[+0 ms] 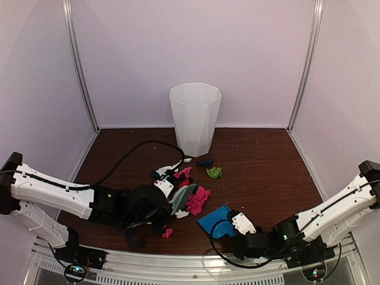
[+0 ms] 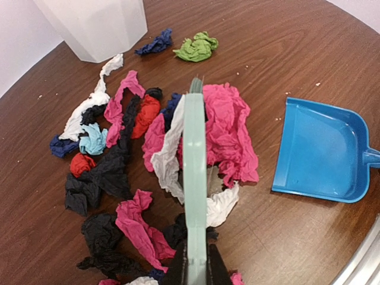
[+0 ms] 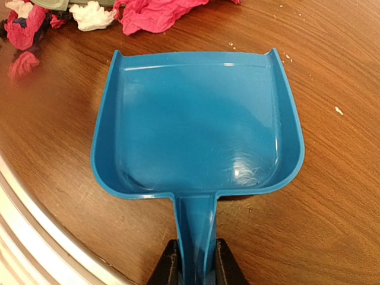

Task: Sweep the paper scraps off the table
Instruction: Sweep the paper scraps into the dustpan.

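Observation:
The paper scraps (image 1: 196,199) lie in a loose heap of pink, white, black, red and navy on the table (image 1: 267,172). In the left wrist view the scraps (image 2: 228,130) spread on both sides of a mint-green hand brush (image 2: 194,172). My left gripper (image 2: 195,264) is shut on the brush handle, and the brush head stands among the heap. A blue dustpan (image 3: 196,119) rests flat on the wood to the right of the pile, empty, its mouth facing the scraps (image 3: 154,13). My right gripper (image 3: 196,267) is shut on the dustpan handle.
A tall white bin (image 1: 195,119) stands at the back centre. A green wad (image 1: 214,172) and a navy strip (image 1: 205,161) lie apart from the heap, near the bin. A metal rail (image 1: 178,261) runs along the front edge. White walls enclose three sides.

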`<state>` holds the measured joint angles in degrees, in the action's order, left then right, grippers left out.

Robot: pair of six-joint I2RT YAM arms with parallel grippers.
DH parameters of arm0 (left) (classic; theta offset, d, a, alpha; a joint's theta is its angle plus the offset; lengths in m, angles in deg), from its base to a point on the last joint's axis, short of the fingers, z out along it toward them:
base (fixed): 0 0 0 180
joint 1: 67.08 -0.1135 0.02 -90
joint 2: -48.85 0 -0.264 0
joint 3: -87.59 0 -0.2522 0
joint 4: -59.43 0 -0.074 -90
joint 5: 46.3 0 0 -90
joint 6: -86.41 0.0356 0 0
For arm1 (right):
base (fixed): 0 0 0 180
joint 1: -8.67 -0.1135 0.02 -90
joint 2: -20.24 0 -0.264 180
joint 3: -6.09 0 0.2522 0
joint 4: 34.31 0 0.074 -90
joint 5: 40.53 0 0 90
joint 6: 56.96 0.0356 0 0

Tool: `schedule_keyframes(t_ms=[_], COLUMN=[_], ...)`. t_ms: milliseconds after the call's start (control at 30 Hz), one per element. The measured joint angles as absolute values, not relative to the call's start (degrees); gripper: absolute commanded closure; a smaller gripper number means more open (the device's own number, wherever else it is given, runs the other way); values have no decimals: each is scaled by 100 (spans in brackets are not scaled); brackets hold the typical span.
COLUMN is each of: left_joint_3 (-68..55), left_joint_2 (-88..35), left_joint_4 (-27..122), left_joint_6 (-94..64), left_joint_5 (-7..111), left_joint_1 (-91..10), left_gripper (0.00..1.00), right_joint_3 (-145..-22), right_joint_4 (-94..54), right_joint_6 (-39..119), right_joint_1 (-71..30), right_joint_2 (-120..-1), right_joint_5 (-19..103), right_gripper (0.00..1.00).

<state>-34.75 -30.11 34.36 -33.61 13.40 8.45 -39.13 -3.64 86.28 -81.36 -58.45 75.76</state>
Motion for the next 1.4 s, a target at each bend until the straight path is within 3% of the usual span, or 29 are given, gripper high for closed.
schedule_keyframes(t_ms=[467,900,1400], left_joint_3=[-3268,-3152,-2317], left_joint_2=[-3112,-2758,-4714], left_joint_4=[3492,3593,4620], left_joint_6=[-3247,-3101,-2257], left_joint_5=[1401,317,284], left_joint_1=[1269,1317,862], left_gripper=[100,100,100], right_joint_3=[-3920,-3909,-3876], right_joint_4=[-515,-426,-458], right_joint_6=[8311,8507,8765], right_joint_1=[-8136,-8276,-8279], right_joint_2=[-6033,-5871,-5911], right_joint_5=[7462,7270,7532], right_gripper=[100,100,100])
